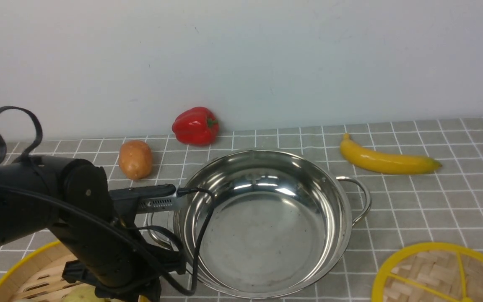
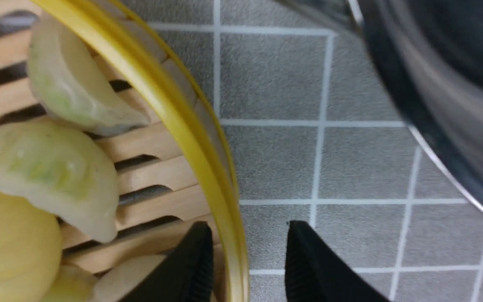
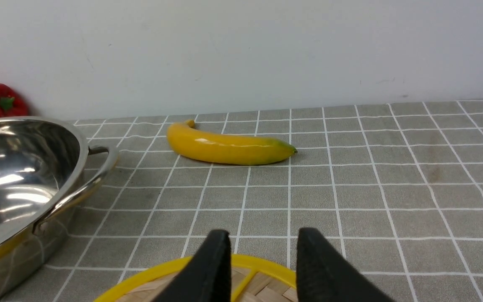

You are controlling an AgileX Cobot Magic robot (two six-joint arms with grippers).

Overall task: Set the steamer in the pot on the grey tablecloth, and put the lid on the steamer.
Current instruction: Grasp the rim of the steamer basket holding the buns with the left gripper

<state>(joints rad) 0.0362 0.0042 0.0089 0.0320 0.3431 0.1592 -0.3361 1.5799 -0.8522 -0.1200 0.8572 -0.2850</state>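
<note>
The grey tablecloth [image 1: 434, 201] fills the whole floor of play, white grid lines running up to the pale wall. In the middle, closer to the near edge, sits the stainless-steel pot [image 1: 266, 235], shiny and with nothing in it, its looped handles pointing at the left and right edges.

The black left arm [image 1: 36, 193] reaches in over the near-left corner, cables trailing across the pot's rim. Under it, at that corner, is the bamboo steamer [image 1: 36, 262], on the cloth just beside the pot and not in it. Over at the near-right corner lies the woven lid [image 1: 430, 272], flat on the cloth, well apart from the steamer.

The yellow banana [image 1: 386, 161] lies beyond the pot on the right. The red bell pepper [image 1: 195, 126] is up against the far edge, and the potato [image 1: 135, 159] is just left of it, a little nearer.

Pale dumplings [image 2: 57, 167] rest on the steamer's slats.

The left gripper [image 2: 247, 226] straddles the steamer's yellow rim, one finger inside and one outside, with a clear gap on the outer side and nothing clamped. The right gripper [image 3: 263, 232] is held up out of the front view, fingers parted and holding nothing.
</note>
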